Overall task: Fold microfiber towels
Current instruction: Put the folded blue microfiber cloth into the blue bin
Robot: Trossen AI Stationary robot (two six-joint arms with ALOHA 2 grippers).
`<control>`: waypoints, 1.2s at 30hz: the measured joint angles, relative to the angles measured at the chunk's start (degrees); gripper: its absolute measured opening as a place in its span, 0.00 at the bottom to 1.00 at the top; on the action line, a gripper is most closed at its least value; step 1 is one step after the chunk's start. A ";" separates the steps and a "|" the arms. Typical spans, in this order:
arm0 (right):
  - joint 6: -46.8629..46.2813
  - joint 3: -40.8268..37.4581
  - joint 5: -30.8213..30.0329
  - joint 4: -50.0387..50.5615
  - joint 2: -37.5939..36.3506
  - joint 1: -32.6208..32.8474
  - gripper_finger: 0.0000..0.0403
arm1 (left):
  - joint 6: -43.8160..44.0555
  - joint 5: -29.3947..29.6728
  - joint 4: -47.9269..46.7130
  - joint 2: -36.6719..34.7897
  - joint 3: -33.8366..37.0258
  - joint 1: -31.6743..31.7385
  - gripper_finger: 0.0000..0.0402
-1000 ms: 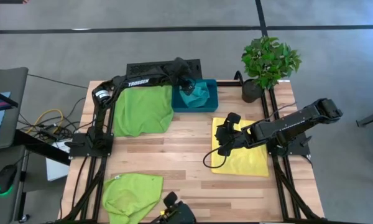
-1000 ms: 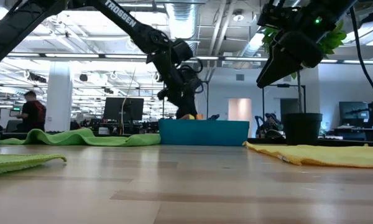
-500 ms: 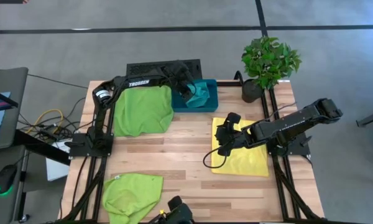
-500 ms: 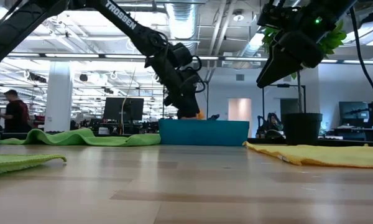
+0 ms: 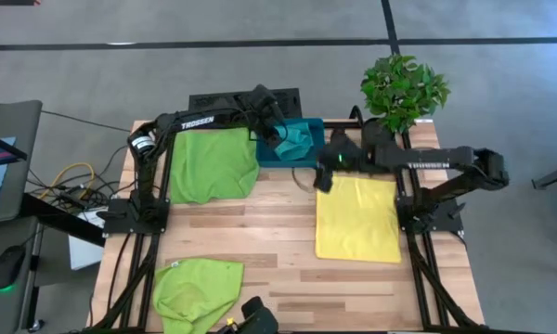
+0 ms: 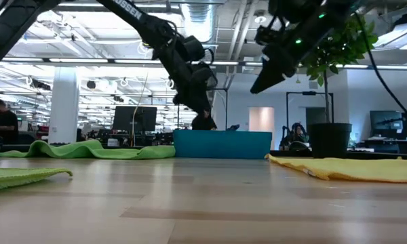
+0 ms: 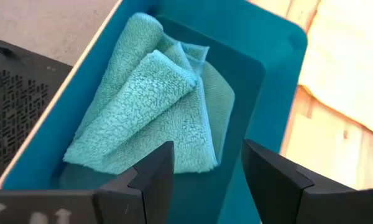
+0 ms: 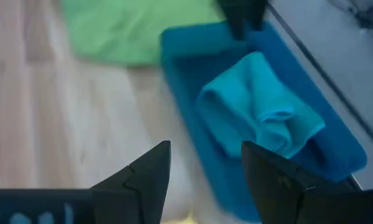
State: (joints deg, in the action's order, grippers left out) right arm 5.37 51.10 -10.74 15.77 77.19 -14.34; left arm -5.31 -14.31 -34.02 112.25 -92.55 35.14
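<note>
On wooden table (image 5: 278,223), teal bin (image 5: 308,156), yellow towel (image 5: 357,218), open-plan office behind.

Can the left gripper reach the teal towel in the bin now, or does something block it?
Probably yes. The left gripper hangs open just above the teal towel, which lies uncovered in the open-topped bin. The right gripper is close beside the bin but not over the towel.

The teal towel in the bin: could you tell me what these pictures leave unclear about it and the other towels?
- Teal towel: the low view hides it behind the bin wall.
- Near lime towel: its front edge is cut off by the high view's frame.
- Yellow towel: the low view shows only its edge.
- Right wrist view: motion blur.
</note>
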 joint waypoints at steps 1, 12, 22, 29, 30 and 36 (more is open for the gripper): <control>-0.35 0.70 2.35 -0.01 0.18 -2.34 0.55 | 0.10 0.00 -0.53 -0.77 0.00 0.00 0.45; -5.56 12.41 16.87 0.82 15.44 -16.27 0.55 | -0.04 0.13 -6.01 -7.67 0.00 -1.01 0.45; -9.99 22.29 16.51 3.91 28.57 -19.76 0.55 | 1.82 2.25 -9.48 -11.72 0.00 -4.54 0.45; -12.91 24.08 11.49 3.87 33.88 -20.65 0.55 | 2.97 4.72 -9.81 -12.38 0.00 -6.50 0.45; -12.94 24.39 10.82 3.61 34.61 -20.68 0.55 | 2.98 4.74 -9.90 -12.38 0.00 -6.64 0.45; -12.97 24.54 10.83 1.49 36.71 -20.68 0.55 | 3.20 5.57 -9.86 -12.38 0.00 -7.02 0.45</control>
State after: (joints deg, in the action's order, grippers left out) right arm -7.60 75.64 0.09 17.26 113.90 -35.03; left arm -2.11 -8.73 -43.88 99.88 -92.55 28.12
